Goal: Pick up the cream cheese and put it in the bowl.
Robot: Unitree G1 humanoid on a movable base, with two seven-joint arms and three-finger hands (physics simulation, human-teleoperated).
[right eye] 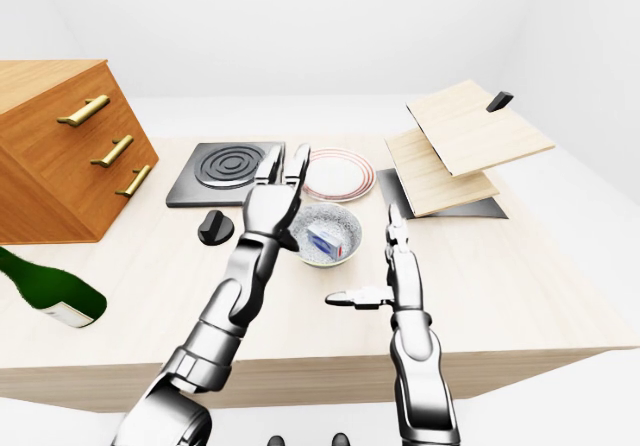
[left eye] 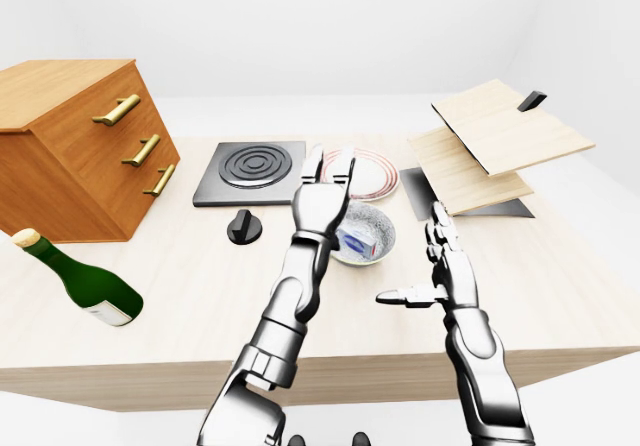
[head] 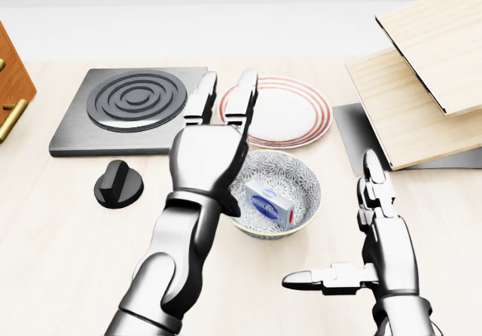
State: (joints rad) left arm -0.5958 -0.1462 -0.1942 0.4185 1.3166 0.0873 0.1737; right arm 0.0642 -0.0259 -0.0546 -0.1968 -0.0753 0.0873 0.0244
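The cream cheese [head: 269, 204], a small white box with blue and red print, lies tilted inside the bowl [head: 305, 176], resting on the bowl's patterned inner wall with nothing holding it. The bowl stands on the pale wooden counter [head: 60, 238], roughly midway between the counter's left and right edges in the head view.

The left hand [head: 211, 151] hangs just to the left of the bowl, over its left rim, released, its fingers [head: 242, 99] stretched straight toward the top of the head view and gripping nothing. The right hand [head: 380, 234] is to the right of the bowl and apart from it, also spread wide, thumb pointing left and the other fingers upward, empty.

Just above the bowl in the head view sits a white plate [head: 305, 106] with red rings. To the plate's left lies a square grey hob [head: 135, 110], and below the hob a black knob [head: 118, 184]. Stacked wooden boards [head: 429, 72] occupy the counter's right side. In the left-eye view a wooden drawer cabinet [left eye: 75, 146] stands at the counter's left edge, with a green bottle [left eye: 85, 281] standing upright below it.
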